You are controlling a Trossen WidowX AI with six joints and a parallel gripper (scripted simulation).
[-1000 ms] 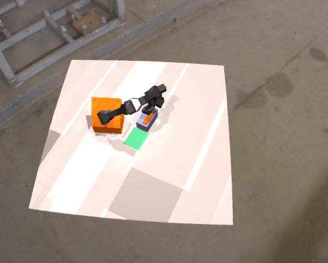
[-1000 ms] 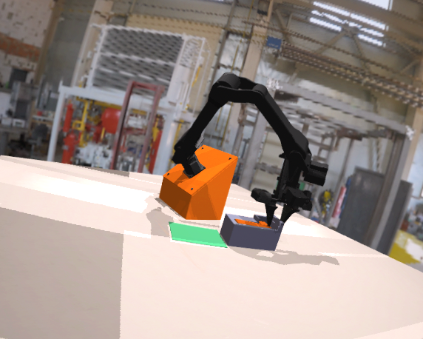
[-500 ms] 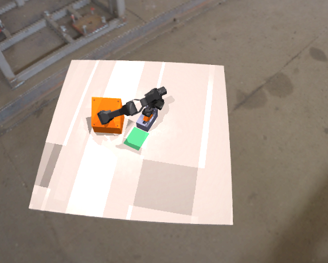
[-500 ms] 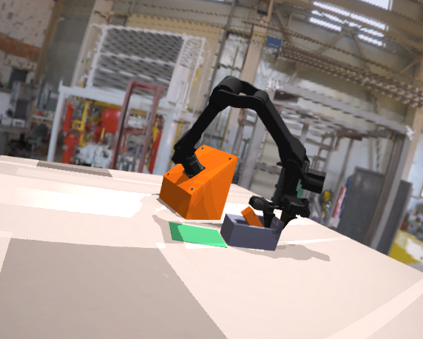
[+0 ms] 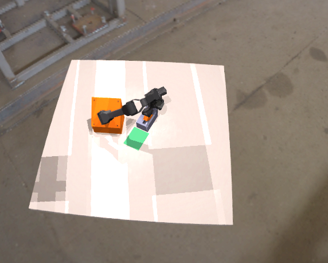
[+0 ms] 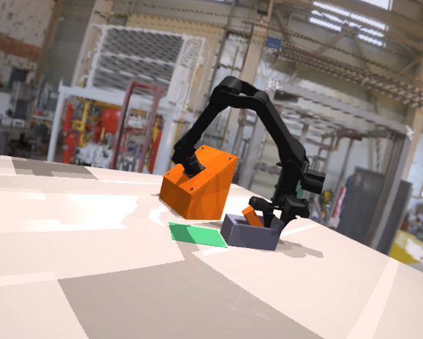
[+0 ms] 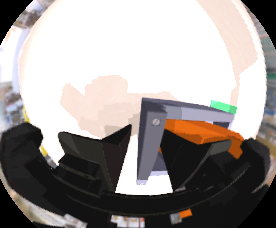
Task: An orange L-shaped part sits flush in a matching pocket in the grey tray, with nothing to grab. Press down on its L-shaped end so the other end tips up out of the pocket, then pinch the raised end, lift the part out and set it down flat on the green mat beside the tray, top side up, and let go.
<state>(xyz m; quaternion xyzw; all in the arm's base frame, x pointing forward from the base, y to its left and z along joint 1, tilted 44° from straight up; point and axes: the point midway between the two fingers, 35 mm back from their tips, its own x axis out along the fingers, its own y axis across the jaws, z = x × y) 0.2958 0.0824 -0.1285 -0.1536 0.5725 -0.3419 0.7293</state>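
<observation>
The orange L-shaped part is tipped steeply in the grey tray. Its end nearer the mat stands up above the tray rim; its other end is low in the pocket, hidden by a finger. My gripper is partly open, with nothing pinched. One finger reaches down into the tray onto the part's low end. The other finger is outside the tray's end wall. The green mat lies flat and bare beside the tray's other end.
The orange base block carries the arm and stands close to the mat and tray. The arm arches from it over to the far end of the tray. The pale table top extends around them, with patches of shadow.
</observation>
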